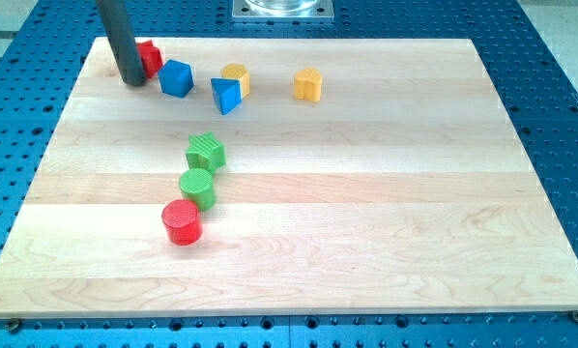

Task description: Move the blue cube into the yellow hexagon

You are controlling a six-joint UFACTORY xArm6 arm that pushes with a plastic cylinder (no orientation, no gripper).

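Up near the tabletop's [386,242] far-left corner, my tip [132,82] sits right in front of a red block [150,58]. It's just a plain rod tool, holding nothing. The blue cube [176,78] is close on its right, then a blue triangle [226,96] touching the yellow hexagon [236,78].
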